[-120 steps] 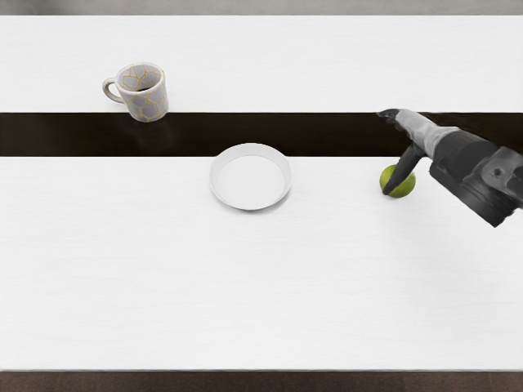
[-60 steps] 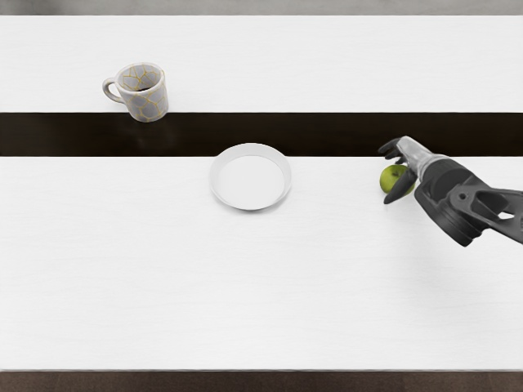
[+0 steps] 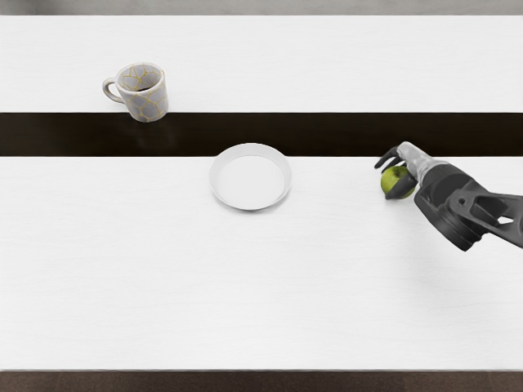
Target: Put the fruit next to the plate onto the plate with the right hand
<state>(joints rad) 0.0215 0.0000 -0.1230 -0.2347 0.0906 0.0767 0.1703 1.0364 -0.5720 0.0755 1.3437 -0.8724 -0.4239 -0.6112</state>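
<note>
One green fruit (image 3: 392, 179) lies well right of the plate (image 3: 249, 176), the right hand (image 3: 407, 166) cupping it, dark fingers (image 3: 386, 159) curled closed around it.

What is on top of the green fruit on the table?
The right hand curls dark fingers over the green fruit, covering its top and the side away from the plate. Only a green patch shows.

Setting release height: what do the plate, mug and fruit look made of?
Plate: probably glazed white ceramic, smooth with a raised rim; plastic is possible.
Mug: likely ceramic, grey glaze with yellow crackle lines.
Fruit: real-looking green skin, dull sheen, perhaps a lime.
</note>
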